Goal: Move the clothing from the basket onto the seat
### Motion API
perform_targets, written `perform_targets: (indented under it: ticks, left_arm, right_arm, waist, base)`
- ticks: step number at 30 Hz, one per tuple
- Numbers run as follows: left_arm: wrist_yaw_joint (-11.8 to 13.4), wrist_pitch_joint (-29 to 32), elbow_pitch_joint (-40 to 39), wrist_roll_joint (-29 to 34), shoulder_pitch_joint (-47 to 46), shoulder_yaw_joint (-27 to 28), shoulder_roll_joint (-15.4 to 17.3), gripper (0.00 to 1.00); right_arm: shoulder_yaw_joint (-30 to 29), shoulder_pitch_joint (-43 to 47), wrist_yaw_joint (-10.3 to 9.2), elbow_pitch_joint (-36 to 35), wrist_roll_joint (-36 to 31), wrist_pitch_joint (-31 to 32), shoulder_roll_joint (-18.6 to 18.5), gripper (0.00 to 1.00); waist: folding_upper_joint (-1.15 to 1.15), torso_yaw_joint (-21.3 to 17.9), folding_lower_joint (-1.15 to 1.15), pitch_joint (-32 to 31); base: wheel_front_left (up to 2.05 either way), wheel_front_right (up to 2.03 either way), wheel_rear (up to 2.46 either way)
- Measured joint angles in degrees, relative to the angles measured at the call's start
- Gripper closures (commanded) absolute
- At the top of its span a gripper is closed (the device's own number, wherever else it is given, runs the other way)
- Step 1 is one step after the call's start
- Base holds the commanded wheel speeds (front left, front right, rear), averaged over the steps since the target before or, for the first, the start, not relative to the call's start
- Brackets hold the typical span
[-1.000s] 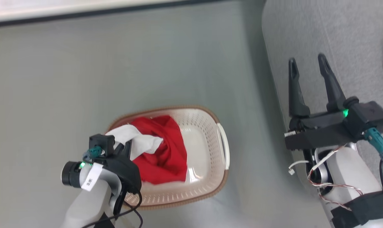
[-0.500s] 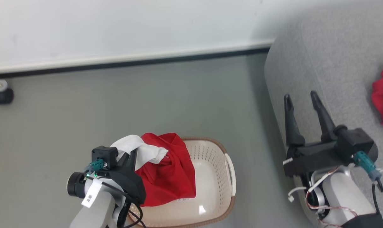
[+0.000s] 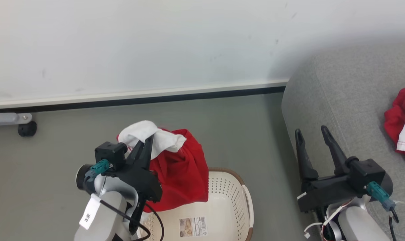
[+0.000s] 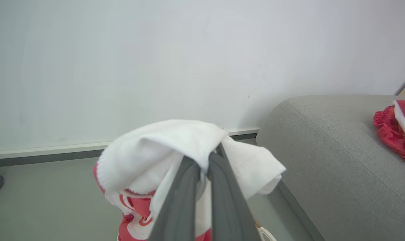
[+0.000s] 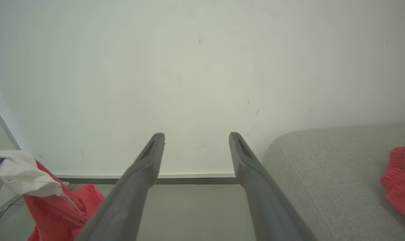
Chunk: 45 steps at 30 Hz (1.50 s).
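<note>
My left gripper (image 3: 149,140) is shut on a red and white piece of clothing (image 3: 182,170), which hangs clear above the cream basket (image 3: 231,204) at the bottom of the head view. In the left wrist view the dark fingers pinch the white fold of the clothing (image 4: 175,147). My right gripper (image 3: 311,132) stands open and holds nothing, at the left edge of the grey seat (image 3: 349,110). Another red garment (image 3: 401,124) with a white stripe lies on the seat at the far right. The same garment (image 4: 395,129) appears on the seat (image 4: 323,140) in the left wrist view.
A white wall with a dark baseboard (image 3: 149,98) runs behind the grey floor (image 3: 55,160). A black caster on a metal foot (image 3: 26,129) sits at the far left. The basket's inside bottom carries a label sticker (image 3: 193,226).
The left gripper has lifted the clothing up out of the basket. The head camera has tilted up, so the wall fills more of the picture and the basket sits lower.
</note>
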Motion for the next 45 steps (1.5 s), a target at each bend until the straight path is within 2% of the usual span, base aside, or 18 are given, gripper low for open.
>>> perform_targets:
  ticks: [21, 32, 38, 44, 45]
  left_arm:
    - [1.6, 0.0, -25.9, 2.3, 7.3, -0.3, 1.2, 1.00]
    - [2.6, 0.2, -32.3, 3.7, 9.3, -1.0, 1.9, 1.00]
    - [3.1, 1.7, -34.8, 3.8, 10.1, -1.5, 2.3, 1.00]
    - [3.1, 3.2, -36.7, 3.9, 10.3, -2.4, 2.3, 1.00]
    - [3.1, 3.6, -37.1, 4.0, 10.3, -2.8, 2.3, 1.00]
  right_arm:
    - [2.9, 3.6, 0.59, -0.8, 0.3, 2.0, 0.8, 0.00]
    - [3.6, 3.6, 0.99, -1.6, 0.4, 2.8, 1.1, 0.00]
    - [5.6, 3.0, 2.09, -1.7, 0.4, 3.5, 2.0, 0.00]
    - [9.3, 0.0, 4.34, -1.8, 0.3, 4.1, 3.5, 0.00]
    - [10.5, -1.3, 5.23, -1.5, 0.3, 4.6, 3.9, 0.00]
  waist:
    - [0.01, 0.7, 0.00, -3.8]
    - [0.01, 0.7, 0.00, -3.8]
    - [0.01, 0.8, 0.00, -3.5]
    - [0.01, 1.0, 0.01, -3.2]
    - [0.01, 1.0, 0.01, -3.1]
  base:
    - [0.00, 0.00, 0.00]
    - [0.00, 0.00, 0.00]
    - [0.00, 0.00, 0.00]
    - [0.00, 0.00, 0.00]
    - [0.00, 0.00, 0.00]
